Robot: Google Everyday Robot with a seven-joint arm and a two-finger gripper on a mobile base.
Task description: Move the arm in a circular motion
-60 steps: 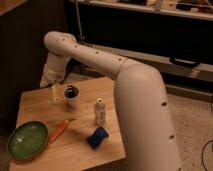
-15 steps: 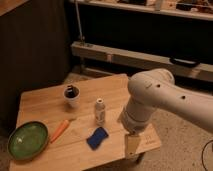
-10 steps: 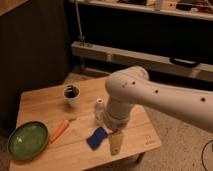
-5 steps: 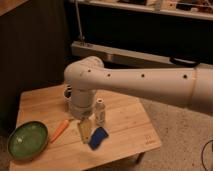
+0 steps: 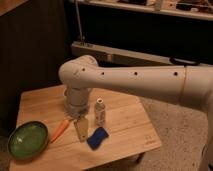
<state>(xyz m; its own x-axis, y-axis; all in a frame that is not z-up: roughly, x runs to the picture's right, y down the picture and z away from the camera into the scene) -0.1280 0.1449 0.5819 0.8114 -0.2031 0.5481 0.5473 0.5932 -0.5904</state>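
Observation:
The arm (image 5: 135, 80) is a thick white limb with small dark holes, reaching in from the right and bending down over the wooden table (image 5: 125, 130). Its wrist hangs above the table's middle left. The gripper (image 5: 81, 131) is the narrow beige tip pointing down, just over the tabletop between the carrot (image 5: 60, 130) and the blue sponge (image 5: 97, 138). It holds nothing that I can see.
A small white bottle (image 5: 100, 111) stands just right of the gripper. A green bowl (image 5: 27, 140) sits at the table's front left. Behind the table runs a long pale rail (image 5: 125, 54) with dark shelving above.
The arm has swept from the table's right front corner leftward across the table; the tip now hangs over the middle left, near the carrot. The cup is hidden behind the wrist.

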